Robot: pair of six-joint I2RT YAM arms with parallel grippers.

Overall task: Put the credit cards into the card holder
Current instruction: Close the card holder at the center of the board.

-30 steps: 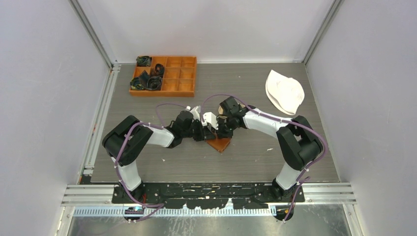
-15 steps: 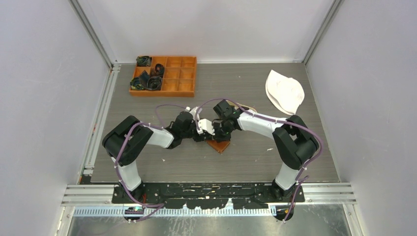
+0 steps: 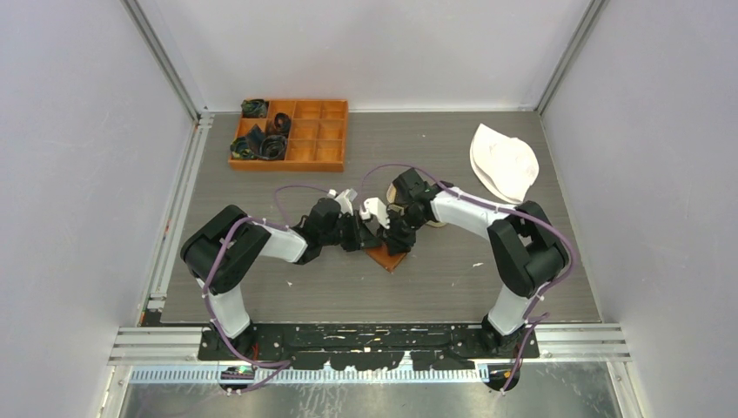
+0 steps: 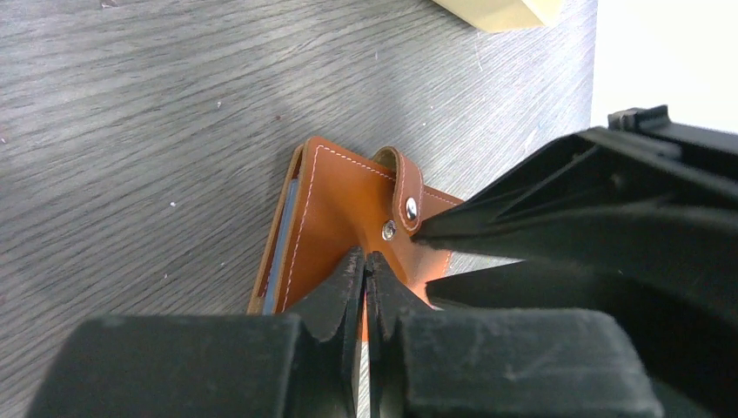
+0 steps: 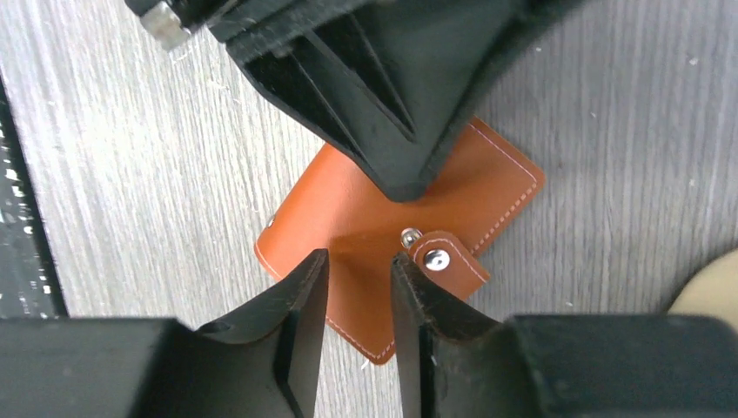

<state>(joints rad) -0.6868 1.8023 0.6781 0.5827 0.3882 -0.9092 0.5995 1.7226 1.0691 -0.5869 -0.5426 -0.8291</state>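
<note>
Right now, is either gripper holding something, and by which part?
Nothing seems clamped. The left gripper, shut, presses its tips onto the card holder; the right gripper, open, straddles bare leather beside the snap strap.

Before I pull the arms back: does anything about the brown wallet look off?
Yes. The card holder is unfastened: the strap snap sits beside the stud, not on it. A grey-blue card shows along its open edge.

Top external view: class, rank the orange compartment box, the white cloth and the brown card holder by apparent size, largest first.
1. orange compartment box
2. white cloth
3. card holder, smallest, though only part of it shows
</note>
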